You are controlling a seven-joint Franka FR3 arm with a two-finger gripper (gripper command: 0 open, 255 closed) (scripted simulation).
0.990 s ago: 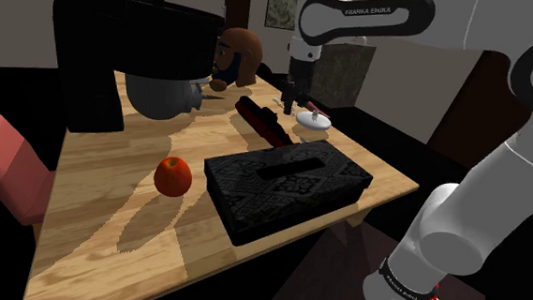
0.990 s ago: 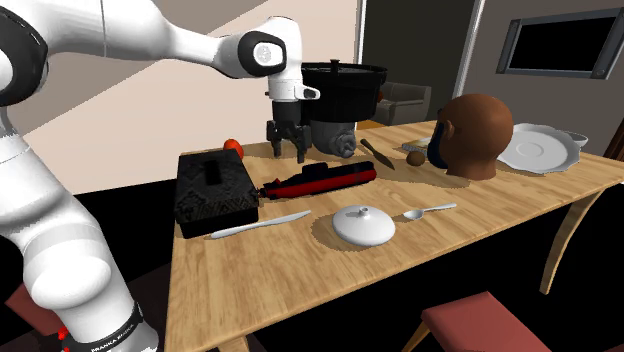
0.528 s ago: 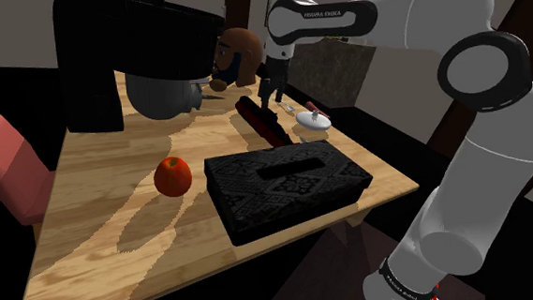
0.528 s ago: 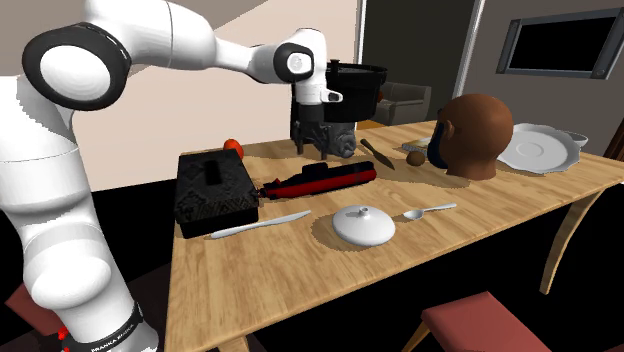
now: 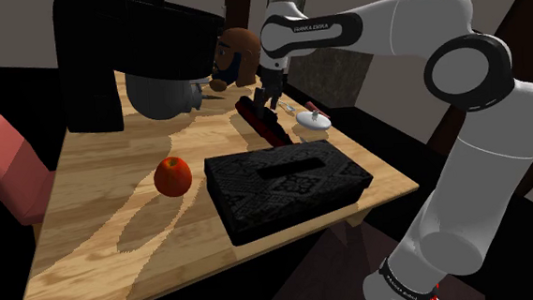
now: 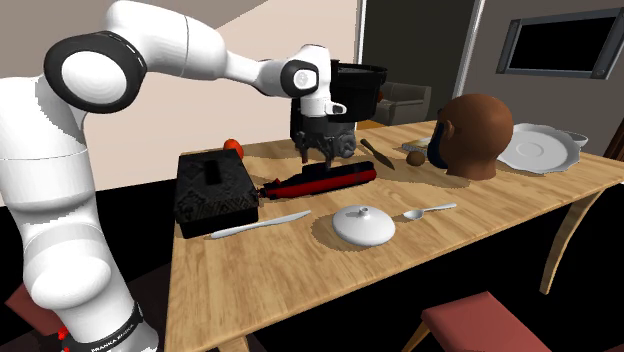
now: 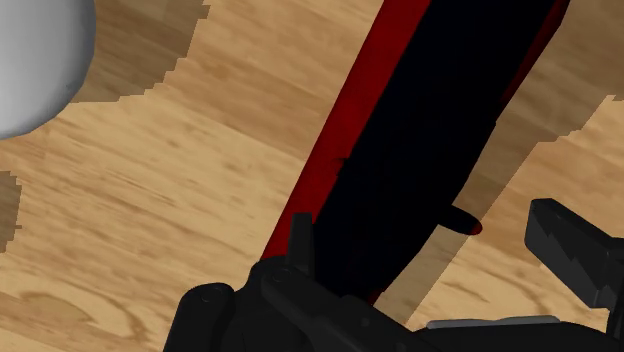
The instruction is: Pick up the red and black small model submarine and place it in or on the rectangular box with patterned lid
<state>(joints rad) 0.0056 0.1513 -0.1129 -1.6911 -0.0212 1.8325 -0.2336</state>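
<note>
Gripper [image 6: 318, 153] is hanging just above centre in the second exterior view, fingers spread wide, straddling the red-and-black submarine [image 6: 330, 179] lying on the table [image 6: 480, 250].

Shoulder view dim; jagged hard-edged shadows on table [image 5: 91, 247].

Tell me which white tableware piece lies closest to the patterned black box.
The long white knife, its end beside the box's corner; the domed lid, spoon and plate lie farther off.

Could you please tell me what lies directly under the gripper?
The red and black submarine lies on the wooden table, under the open gripper. The table surface beneath its hull is covered from sight.
</note>
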